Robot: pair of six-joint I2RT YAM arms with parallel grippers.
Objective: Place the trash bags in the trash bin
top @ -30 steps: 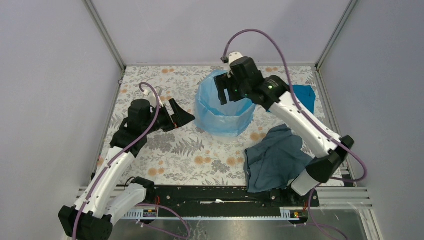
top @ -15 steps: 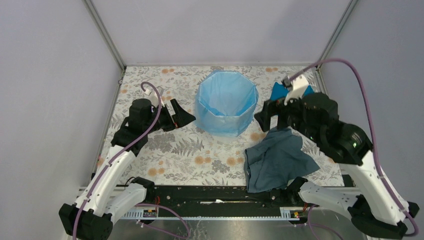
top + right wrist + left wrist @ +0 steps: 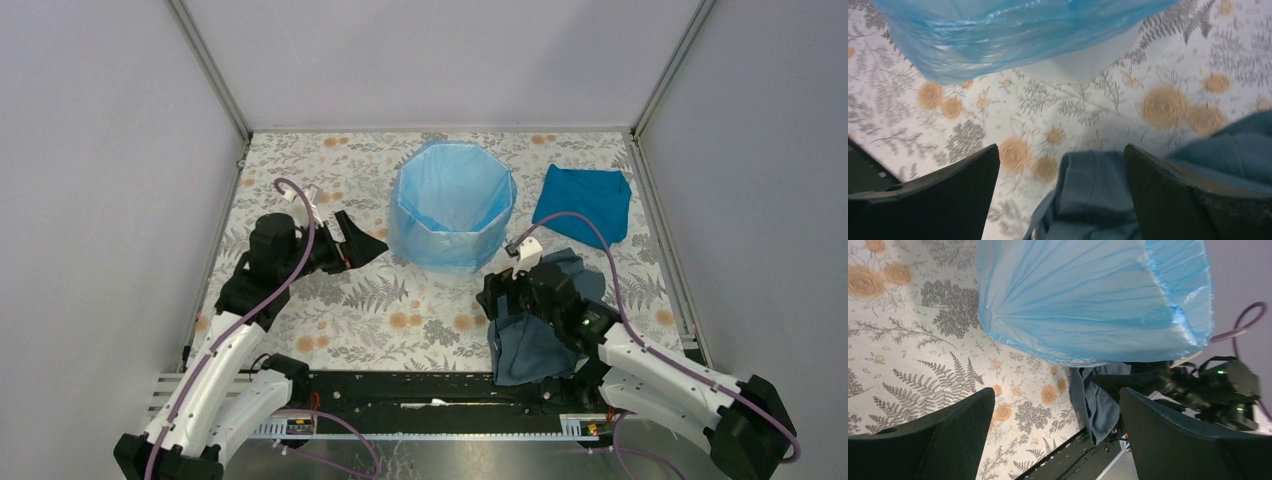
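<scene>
The light-blue trash bag [image 3: 452,205] lines the trash bin and hangs over its rim and down its sides. The bin's white wall [image 3: 1093,62] shows only below the film in the right wrist view. My left gripper [image 3: 362,241] is open just left of the bin, apart from it, with nothing between its fingers; its wrist view shows the bag [image 3: 1088,295] ahead. My right gripper [image 3: 497,296] is open low over the table, in front of the bin, above the dark grey-blue cloth [image 3: 1098,200]. It holds nothing.
The dark grey-blue cloth [image 3: 545,325] lies crumpled at the near right, partly under the right arm. A teal-blue cloth [image 3: 585,203] lies flat at the far right. Grey walls and metal posts enclose the floral table [image 3: 400,310].
My right arm left the bin's rim, swung right, then came down near the front over the dark cloth, its jaws opening fully. The left arm shifted slightly nearer. The bag stays on the bin.
</scene>
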